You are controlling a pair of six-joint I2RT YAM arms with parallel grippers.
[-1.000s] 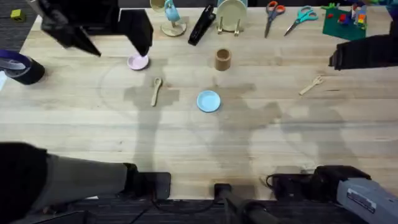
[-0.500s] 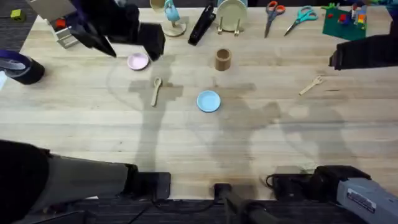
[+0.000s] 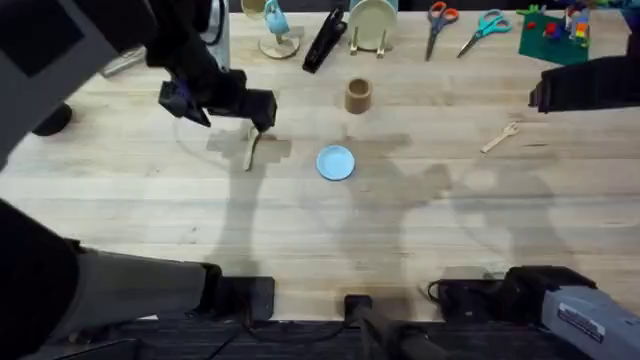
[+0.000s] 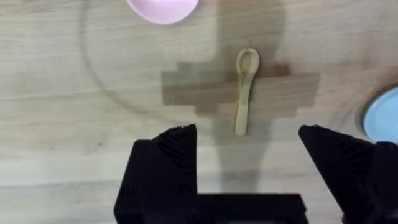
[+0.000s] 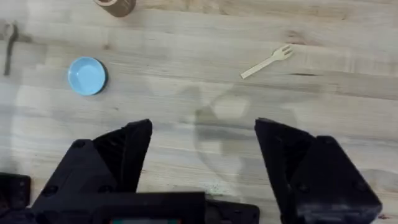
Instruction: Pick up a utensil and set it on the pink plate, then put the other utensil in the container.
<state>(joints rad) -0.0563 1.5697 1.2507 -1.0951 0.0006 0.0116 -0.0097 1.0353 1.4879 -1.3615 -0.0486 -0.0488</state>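
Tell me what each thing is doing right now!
Spoon: flat on the table, not held.
Fork: flat on the table, not held.
Pink plate: empty.
Blue plate: empty.
Left claw: open above the spoon.
Right claw: open, holding nothing.

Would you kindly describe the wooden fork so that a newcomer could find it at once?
Start at the wooden table and look to its right side, away from the blue plate in the middle. The fork lies alone there on bare wood. Unlike the round-ended spoon under the left gripper, it ends in short prongs.
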